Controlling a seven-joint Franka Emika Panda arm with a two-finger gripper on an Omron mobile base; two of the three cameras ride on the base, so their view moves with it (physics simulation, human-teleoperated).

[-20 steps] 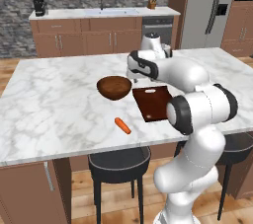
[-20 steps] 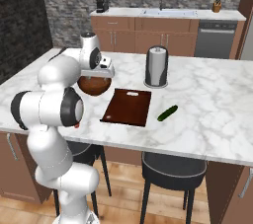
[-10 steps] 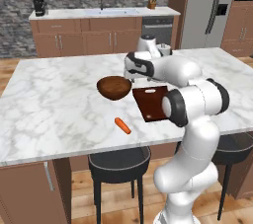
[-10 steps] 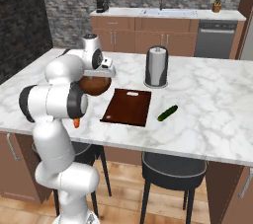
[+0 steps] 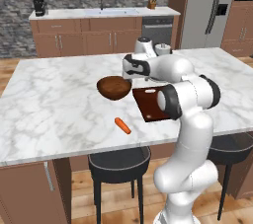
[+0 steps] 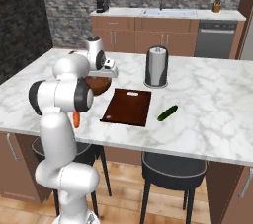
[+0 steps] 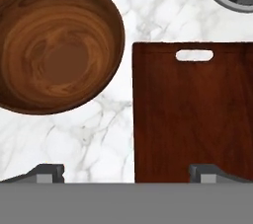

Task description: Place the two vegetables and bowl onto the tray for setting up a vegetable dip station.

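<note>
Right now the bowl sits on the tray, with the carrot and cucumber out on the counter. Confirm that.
Not quite: the bowl sits on the marble counter beside the tray, not on it, as the hand view shows. The carrot and cucumber do lie on the counter.

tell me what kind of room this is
A home kitchen, rendered rather than real, by the look of it. A marble island counter with stools tucked under it, a sink set in the back cabinets, and a steel fridge all point that way.
</note>
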